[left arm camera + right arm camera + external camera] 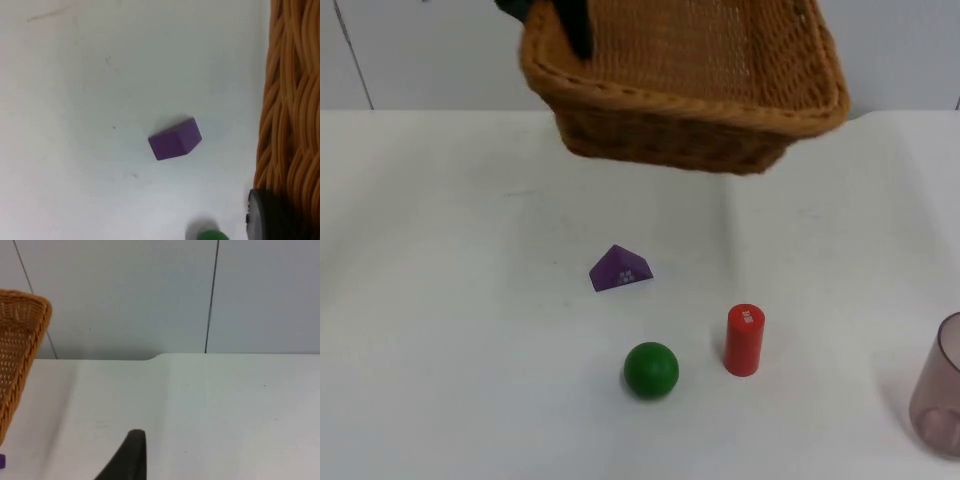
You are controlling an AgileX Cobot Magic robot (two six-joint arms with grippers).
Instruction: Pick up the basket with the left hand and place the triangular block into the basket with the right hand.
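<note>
- Basket (700,90), woven, tan-orange, is hanging in the air above the far part of the white table (450,300), tilted, its open inside & near outer wall facing the cam in top view.
- Left gripper (565,25) is clamping the basket's left rim w/ a black finger reaching down inside the wall; in left wrist view a black fingertip (262,215) is pressing against the wicker rim (290,115).
- Triangular block (619,268), purple, is lying on the table well below the basket & apart from it, nothing touching it; left wrist cam is showing it (175,139) as a purple wedge beside the rim.
- Green ball (651,369) is sitting nearer the front, below & slightly right of the block; its edge is peeking into left wrist view (212,235).
- Red cylinder (744,340) is standing upright just right of the ball, not touching it, w/ a white label on top.
- Translucent purplish cup (942,400) is standing at the table's right edge, well apart from the rest.
- Right gripper: one black fingertip (131,455) is showing in right wrist view, pointing over bare table toward the grey partition wall (150,295); can't tell if the claw is released or clenched. Right arm is waiting, w/ the basket's corner (20,350) off to one side.
</note>
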